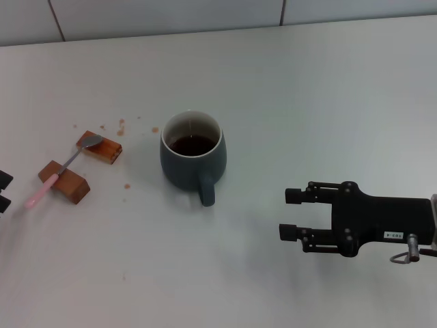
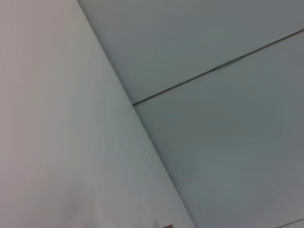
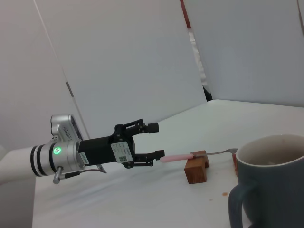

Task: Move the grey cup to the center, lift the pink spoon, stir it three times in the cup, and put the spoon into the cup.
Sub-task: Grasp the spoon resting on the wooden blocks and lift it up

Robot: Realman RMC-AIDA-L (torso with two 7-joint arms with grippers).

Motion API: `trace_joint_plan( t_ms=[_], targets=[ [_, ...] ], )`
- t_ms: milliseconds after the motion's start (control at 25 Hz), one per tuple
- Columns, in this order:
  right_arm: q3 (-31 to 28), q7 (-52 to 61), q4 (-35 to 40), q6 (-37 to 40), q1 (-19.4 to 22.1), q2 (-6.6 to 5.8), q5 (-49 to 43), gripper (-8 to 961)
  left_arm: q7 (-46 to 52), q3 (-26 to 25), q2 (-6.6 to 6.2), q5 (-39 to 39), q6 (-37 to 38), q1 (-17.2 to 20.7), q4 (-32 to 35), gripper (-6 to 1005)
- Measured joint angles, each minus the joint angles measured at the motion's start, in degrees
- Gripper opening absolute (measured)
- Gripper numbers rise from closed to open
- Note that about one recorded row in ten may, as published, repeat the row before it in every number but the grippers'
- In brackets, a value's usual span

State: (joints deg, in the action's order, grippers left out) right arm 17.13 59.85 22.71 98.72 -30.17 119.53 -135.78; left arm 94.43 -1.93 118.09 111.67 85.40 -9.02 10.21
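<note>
The grey cup (image 1: 192, 158) stands upright near the middle of the table with dark liquid inside, its handle toward me. It also shows in the right wrist view (image 3: 268, 183). The pink spoon (image 1: 65, 167) lies across two brown blocks at the left, its bowl on the far block and its pink handle sticking out past the near block. My left gripper (image 1: 3, 191) is at the left edge, open and empty; in the right wrist view this gripper (image 3: 156, 140) sits just off the tip of the spoon's handle (image 3: 176, 156). My right gripper (image 1: 290, 214) is open and empty, right of the cup.
Two brown wooden blocks (image 1: 65, 182) (image 1: 101, 147) carry the spoon. Small brown crumbs (image 1: 121, 127) lie between the blocks and the cup. A white wall runs along the back of the table (image 1: 328, 96). The left wrist view shows the white table top and wall panels.
</note>
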Motion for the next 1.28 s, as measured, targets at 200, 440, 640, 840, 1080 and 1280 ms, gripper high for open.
trace_joint_plan(
  t_ms=[200, 440, 640, 840, 1080, 1280],
  targets=[
    [0.00, 0.00, 0.19, 0.04, 0.19, 0.00, 0.00, 704, 0.03, 0.74, -0.01, 0.13, -1.04, -0.14, -0.92, 857],
    [0.00, -0.01, 0.06, 0.11, 0.20, 0.00, -0.09, 704, 0.06, 1.36, 0.01, 0.13, -2.28, -0.27, -2.00, 857],
    [0.00, -0.02, 0.10, 0.14, 0.27, 0.00, -0.12, 704, 0.13, 1.41, 0.03, 0.13, -2.45, -0.30, -2.12, 857],
    [0.00, -0.02, 0.06, 0.17, 0.24, 0.00, -0.18, 704, 0.14, 1.84, 0.03, 0.11, -2.64, -0.41, -2.85, 856],
    [0.00, -0.02, -0.01, 0.22, 0.21, 0.00, -0.19, 704, 0.18, 2.79, 0.11, 0.11, -2.86, -0.93, -3.15, 856],
    [0.00, -0.10, -0.04, 0.26, 0.23, 0.00, -0.18, 703, 0.23, 2.89, 0.12, 0.12, -3.15, -1.17, -3.47, 856]
  ],
)
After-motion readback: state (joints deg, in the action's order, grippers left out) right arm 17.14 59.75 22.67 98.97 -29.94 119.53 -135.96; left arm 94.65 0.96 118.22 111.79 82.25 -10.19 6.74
